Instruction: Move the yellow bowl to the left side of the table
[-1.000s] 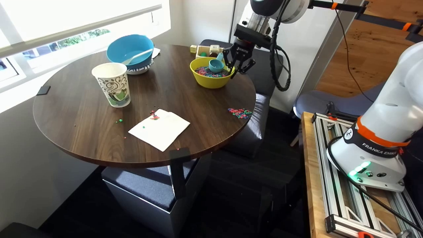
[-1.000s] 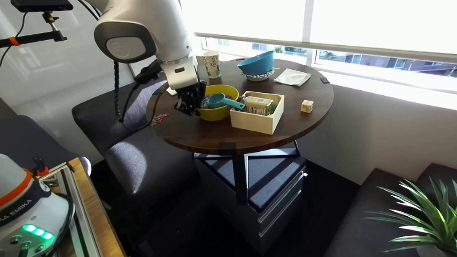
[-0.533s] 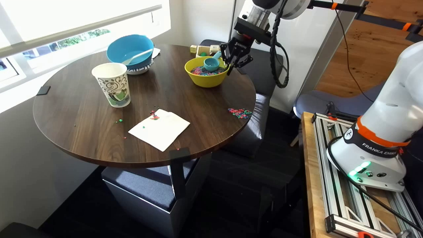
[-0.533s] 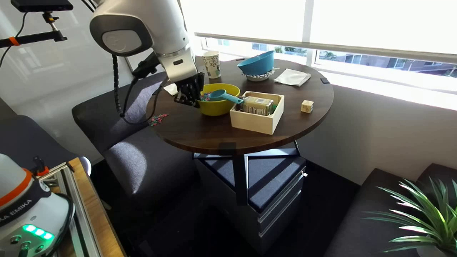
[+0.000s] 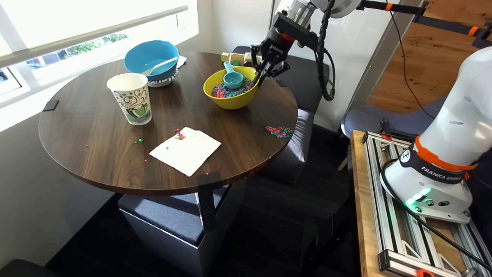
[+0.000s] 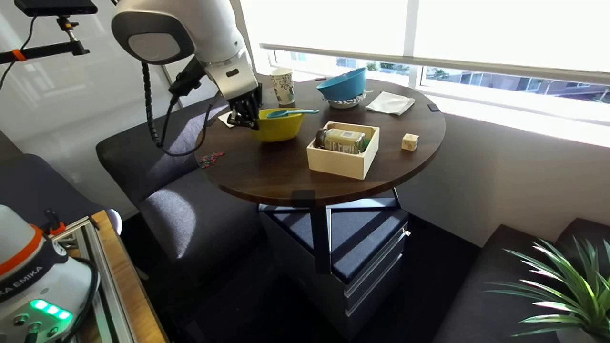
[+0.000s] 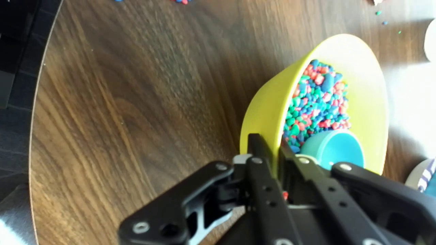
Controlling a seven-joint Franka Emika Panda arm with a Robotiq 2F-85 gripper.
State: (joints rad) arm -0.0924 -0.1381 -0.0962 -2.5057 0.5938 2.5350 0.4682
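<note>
Wrist view shows the gripper (image 7: pixel 270 143), nearly closed, holding the yellow bowl (image 7: pixel 268 107) by one side, presumably because the whole is too wide, while both exterior views put the bowl near the wooden box (image 6: pixel 333 163), on or just above the table (image 6: pixel 257 167)

Room (image 6: pixel 472 186): is looking like an office
Drawer cabinet (image 6: pixel 364 281): is standing under the table (image 6: pixel 257 169)
Plant (image 6: pixel 572 302): is standing near right

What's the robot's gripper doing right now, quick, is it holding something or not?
Robotiq gripper: closed, holding the yellow bowl by one side.
</note>
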